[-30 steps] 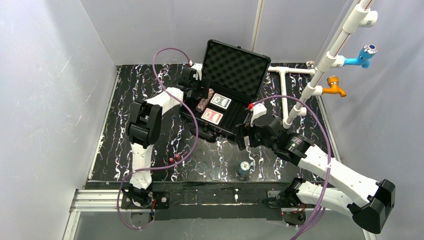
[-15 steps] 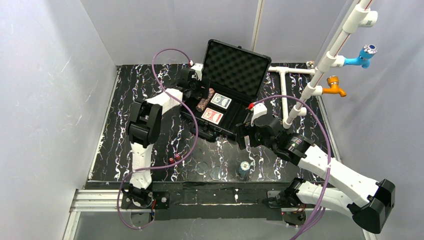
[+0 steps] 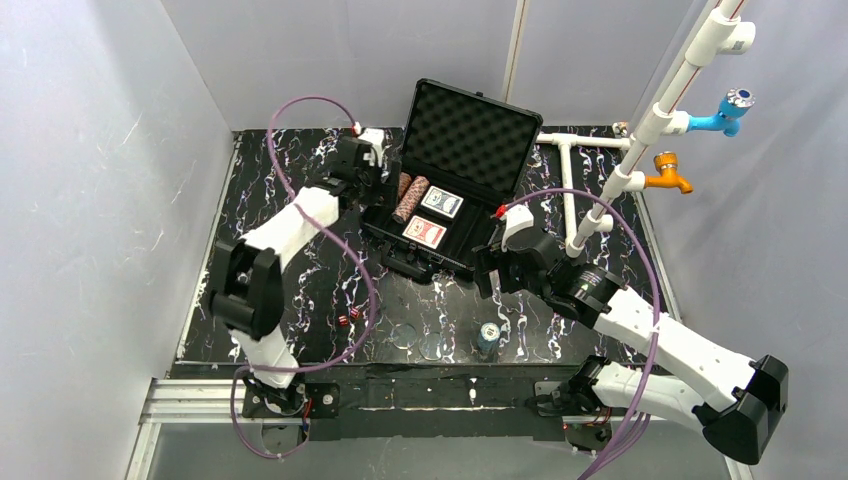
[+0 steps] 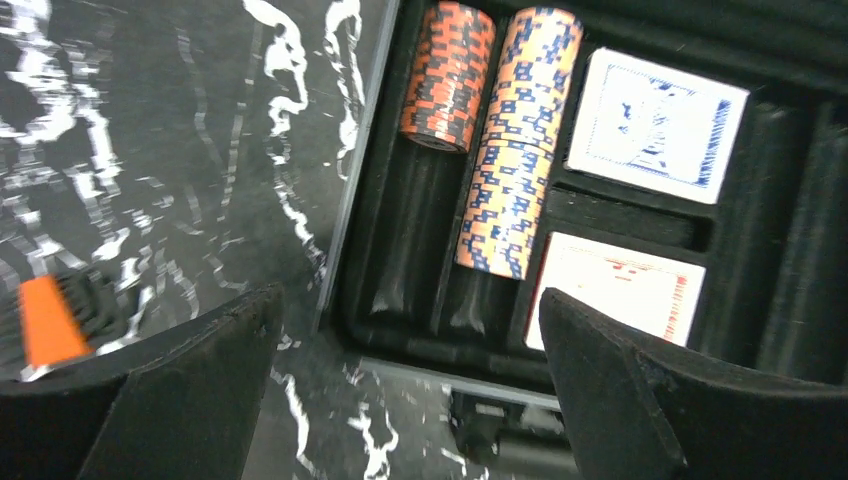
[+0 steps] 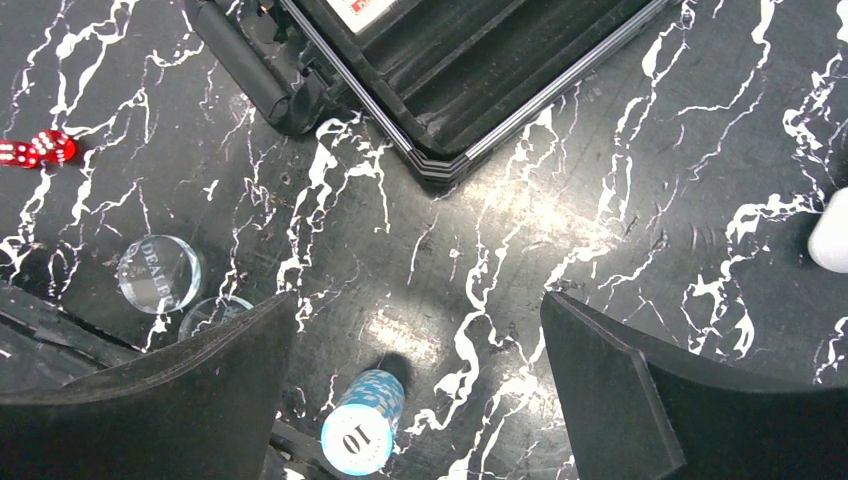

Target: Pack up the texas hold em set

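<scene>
Case (image 3: 470, 130): lies open at mid-table, with two chip stacks (image 4: 515, 150) laid side by side in its slots and two decks (image 4: 655, 125) beside them, one blue-backed, one red-backed. Outside it, toward the table's (image 3: 270, 200) near edge: one upright blue stack (image 5: 362, 430), two red dice (image 3: 347, 318), two clear discs (image 5: 157, 272). Left gripper (image 4: 410, 310) spread wide and empty over the case's left rim; right gripper (image 5: 418, 300) equally wide and empty, between the case's near corner and the blue stack.

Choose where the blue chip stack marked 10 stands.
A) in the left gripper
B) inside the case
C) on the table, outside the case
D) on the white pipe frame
C: the blue chip stack stands on the black marbled table, apart from the open case.
</scene>
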Action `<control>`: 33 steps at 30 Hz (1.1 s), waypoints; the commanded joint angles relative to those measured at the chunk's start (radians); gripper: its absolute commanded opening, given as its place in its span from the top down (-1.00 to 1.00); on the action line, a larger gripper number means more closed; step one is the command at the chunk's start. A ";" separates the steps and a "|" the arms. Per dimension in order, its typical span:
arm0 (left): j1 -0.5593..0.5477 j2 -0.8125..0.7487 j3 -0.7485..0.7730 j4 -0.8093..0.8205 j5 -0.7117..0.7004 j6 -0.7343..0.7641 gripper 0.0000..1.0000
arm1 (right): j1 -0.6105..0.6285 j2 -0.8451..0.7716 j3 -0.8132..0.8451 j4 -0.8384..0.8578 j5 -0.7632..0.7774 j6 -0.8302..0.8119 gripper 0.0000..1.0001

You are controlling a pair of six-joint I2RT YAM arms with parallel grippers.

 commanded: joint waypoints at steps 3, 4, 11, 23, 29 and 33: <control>-0.005 -0.339 -0.078 -0.191 -0.194 -0.135 -0.97 | 0.001 -0.003 0.054 -0.101 0.060 0.053 -1.00; -0.005 -0.376 -0.086 -0.227 -0.190 -0.145 -0.97 | 0.001 -0.005 0.053 -0.118 0.068 0.067 -1.00; -0.004 -0.590 -0.140 -0.430 -0.145 -0.175 -0.97 | 0.001 -0.014 0.027 -0.241 0.106 0.231 -1.00; -0.004 -0.829 -0.274 -0.525 -0.147 -0.108 -0.97 | 0.001 -0.030 -0.004 -0.341 0.174 0.412 -1.00; -0.003 -0.895 -0.371 -0.493 -0.159 -0.082 -0.97 | 0.001 -0.006 -0.017 -0.355 0.218 0.487 -1.00; -0.004 -0.891 -0.380 -0.490 -0.139 -0.079 -0.97 | 0.001 0.000 -0.038 -0.350 0.256 0.528 -1.00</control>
